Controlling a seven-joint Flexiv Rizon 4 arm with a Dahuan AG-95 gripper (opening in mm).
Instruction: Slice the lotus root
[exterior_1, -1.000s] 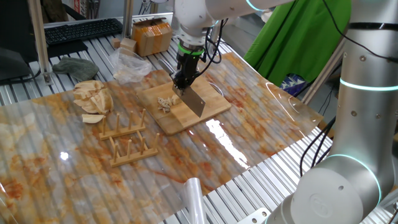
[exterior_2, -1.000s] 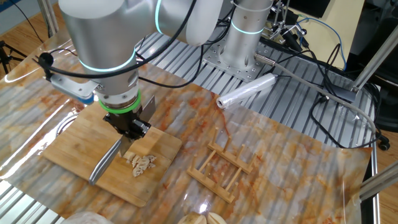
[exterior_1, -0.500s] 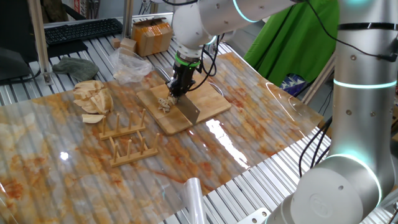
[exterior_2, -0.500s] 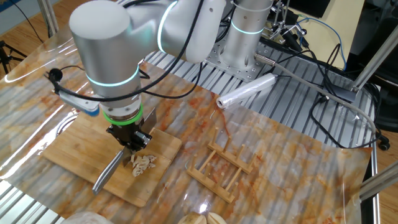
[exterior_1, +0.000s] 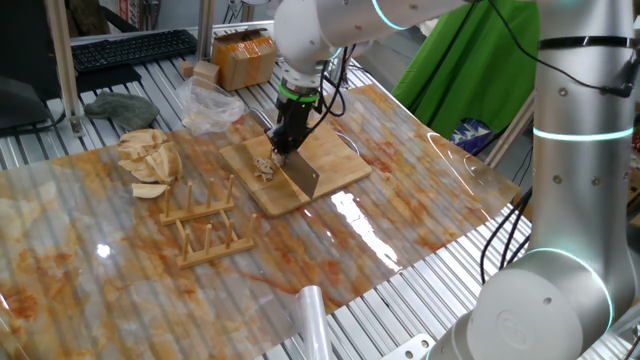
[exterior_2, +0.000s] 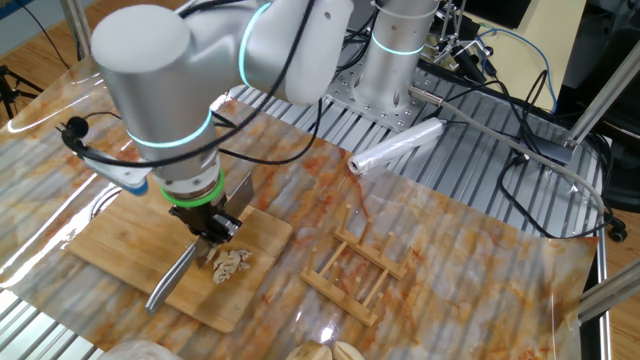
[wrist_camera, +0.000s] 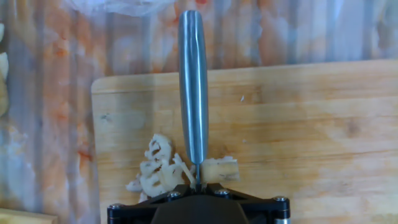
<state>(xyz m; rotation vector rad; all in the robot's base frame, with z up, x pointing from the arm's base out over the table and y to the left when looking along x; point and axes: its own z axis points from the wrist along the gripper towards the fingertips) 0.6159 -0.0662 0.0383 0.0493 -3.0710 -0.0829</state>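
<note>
Fingers (exterior_2: 217, 228) clamped shut on the cleaver (wrist_camera: 193, 93) (blade edge-down), which parts the lotus root (wrist_camera: 221, 168): slices to its left, uncut chunk to its right.

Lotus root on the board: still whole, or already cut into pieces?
Already cut. The lotus root lies as several thin holed slices on one side of the cleaver, with a small uncut chunk on the other, all on the cutting board.
</note>
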